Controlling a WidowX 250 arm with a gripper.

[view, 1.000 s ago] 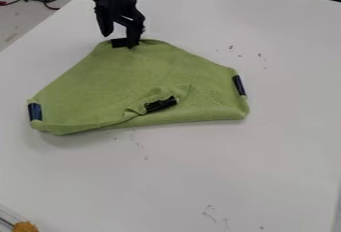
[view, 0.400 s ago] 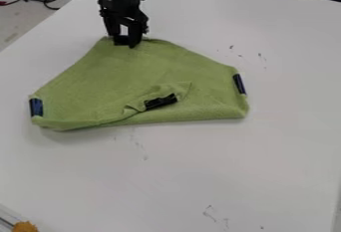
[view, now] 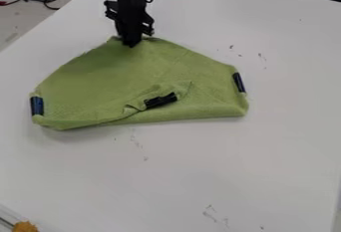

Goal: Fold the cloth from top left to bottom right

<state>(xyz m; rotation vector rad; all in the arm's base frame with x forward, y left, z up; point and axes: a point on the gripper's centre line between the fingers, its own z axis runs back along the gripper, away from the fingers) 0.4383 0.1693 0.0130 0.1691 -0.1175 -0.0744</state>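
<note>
The black gripper (view: 131,43) hangs down at the upper left of the view, its fingers closed together on the top corner of the green cloth (view: 120,79). That corner's dark tape is hidden at the fingers. The cloth lies spread on the table, with dark tape on its left corner and on its right corner. Its lower edge is folded over, and a crumpled corner with black tape rests on the cloth's lower middle.
The white table (view: 180,176) carries small dark marks below the cloth and to its upper right. An orange-brown item (view: 25,226) sits in the bottom left corner. Cables lie beyond the table's edge at the upper left.
The gripper has moved slightly right, and its fingers have come together on the cloth's top corner. The cloth's left corner has shifted slightly right.
</note>
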